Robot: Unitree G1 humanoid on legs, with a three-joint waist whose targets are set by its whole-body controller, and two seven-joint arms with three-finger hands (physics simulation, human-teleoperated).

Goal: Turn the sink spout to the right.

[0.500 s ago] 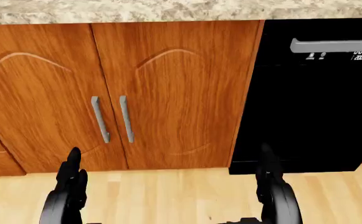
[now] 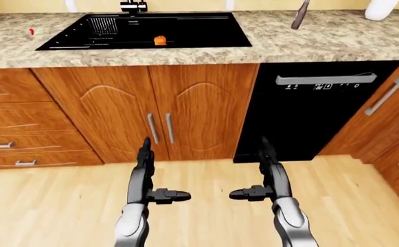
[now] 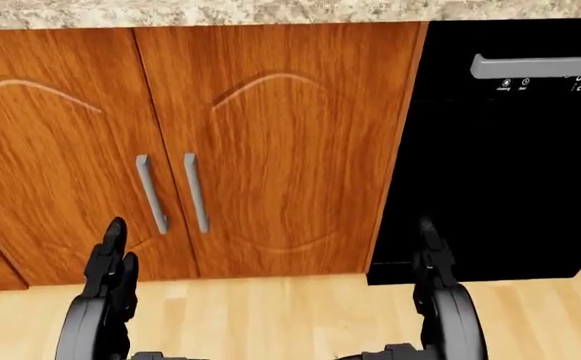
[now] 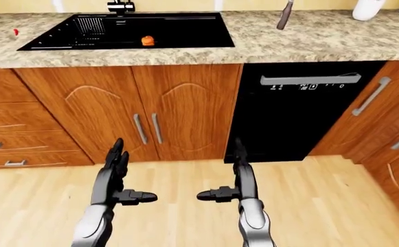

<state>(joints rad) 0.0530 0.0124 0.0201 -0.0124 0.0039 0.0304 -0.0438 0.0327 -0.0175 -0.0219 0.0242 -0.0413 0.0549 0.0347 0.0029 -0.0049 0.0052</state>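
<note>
Even, bright, sourceless light; every render is sharp edge to edge, with no blur or grain. The counter (image 2: 302, 43) casts no dark band on the cabinet doors (image 2: 151, 103) just below it. The dishwasher (image 2: 309, 113) beside them is flat black, without glare. Lines splay toward the eye views' edges.

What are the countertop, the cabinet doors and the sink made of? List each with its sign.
Countertop: looks like polished granite, with a speckled beige-grey pattern.
Cabinet doors: apparently varnished wood, with reddish grain and a slight sheen.
Sink: matte black, perhaps composite or coated metal; the render leaves it open.
</note>
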